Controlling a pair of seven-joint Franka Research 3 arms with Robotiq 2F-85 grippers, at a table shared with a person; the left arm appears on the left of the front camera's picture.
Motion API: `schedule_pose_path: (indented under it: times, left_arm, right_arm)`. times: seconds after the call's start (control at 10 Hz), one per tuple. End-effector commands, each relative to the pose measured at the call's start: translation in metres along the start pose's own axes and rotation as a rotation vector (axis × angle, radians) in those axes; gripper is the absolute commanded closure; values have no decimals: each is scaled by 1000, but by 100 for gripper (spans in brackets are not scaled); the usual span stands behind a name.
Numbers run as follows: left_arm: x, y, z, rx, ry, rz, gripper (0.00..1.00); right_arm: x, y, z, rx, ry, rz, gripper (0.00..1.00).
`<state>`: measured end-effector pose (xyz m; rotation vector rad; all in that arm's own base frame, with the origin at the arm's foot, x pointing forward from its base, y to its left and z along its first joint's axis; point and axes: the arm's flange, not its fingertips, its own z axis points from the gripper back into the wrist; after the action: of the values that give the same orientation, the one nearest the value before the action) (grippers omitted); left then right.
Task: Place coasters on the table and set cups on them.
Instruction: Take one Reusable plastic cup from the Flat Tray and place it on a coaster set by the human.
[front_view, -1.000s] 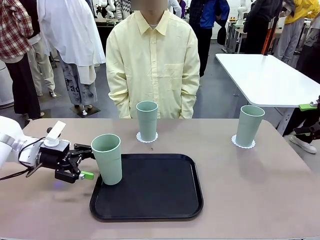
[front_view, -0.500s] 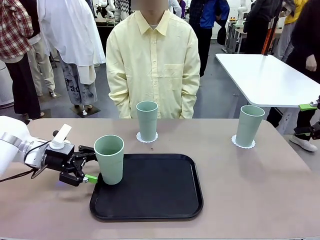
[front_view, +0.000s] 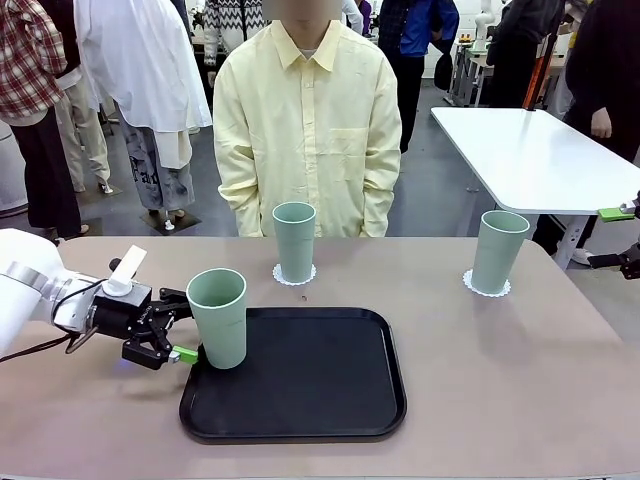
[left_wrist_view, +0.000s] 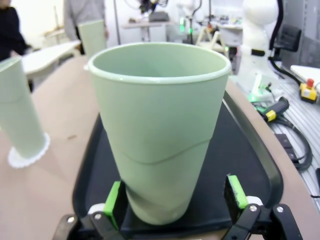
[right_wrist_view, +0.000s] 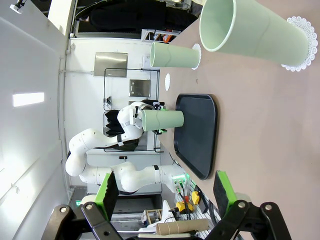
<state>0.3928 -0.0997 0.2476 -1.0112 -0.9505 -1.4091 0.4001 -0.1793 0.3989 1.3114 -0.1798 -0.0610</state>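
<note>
Large beige-brown desk (front_view: 500, 390) bearing a black rounded-square tray (front_view: 300, 380). Two pale mint-green plastic tumblers (front_view: 294, 241) standing on lacy white paper coasters (front_view: 487, 287) along the far side. Left pincer (front_view: 181, 329) open astride a third tumbler (front_view: 218, 318) at the tray's left edge; right pincer (right_wrist_view: 165, 192) open, holding nothing.

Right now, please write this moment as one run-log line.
left gripper: open, astride cup on tray | right gripper: open, empty | other two cups: on coasters
</note>
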Motion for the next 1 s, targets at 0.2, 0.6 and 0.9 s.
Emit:
schedule_pose_path:
  times: [0.2, 0.6, 0.9]
  left_arm:
    - [-2, 4, -5, 46, -30, -68, 0]
    - [0, 7, -20, 35, -34, -62, 0]
    - [-1, 10, -33, 30, -50, -59, 0]
  right_arm:
    - [-1, 3, 0, -2, -3, -10, 0]
    - [-1, 3, 0, -2, -3, -10, 0]
    - [-1, 3, 0, -2, -3, -10, 0]
